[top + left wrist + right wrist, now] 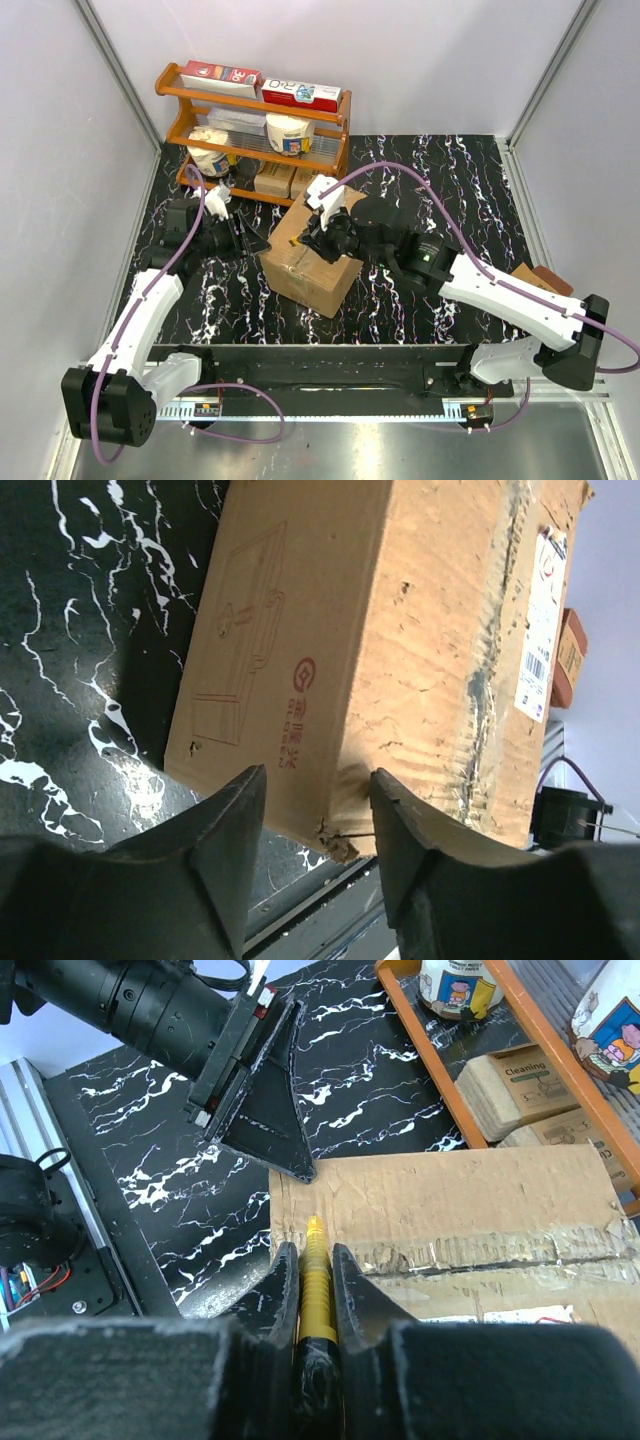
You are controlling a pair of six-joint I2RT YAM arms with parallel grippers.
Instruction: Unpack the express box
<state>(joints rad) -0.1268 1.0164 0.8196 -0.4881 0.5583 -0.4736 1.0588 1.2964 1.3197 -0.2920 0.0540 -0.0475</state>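
The express box (310, 262), a brown taped carton, stands mid-table with its flaps closed. My left gripper (250, 240) is open beside the box's left side. In the left wrist view the box (380, 650) with its white label (543, 630) fills the frame, and the gripper (318, 820) has its jaws spread on either side of a torn lower corner. My right gripper (325, 235) hovers over the box top. In the right wrist view the gripper (315, 1260) is shut on a yellow ridged cutter (317, 1290). The cutter's tip is in the air above the box (450, 1195).
A wooden rack (255, 130) behind the box holds flat red-and-white boxes, white tubs and small tan cartons (520, 1085). Small brown cartons (540, 278) lie at the right edge. A metal rail (330, 385) runs along the front.
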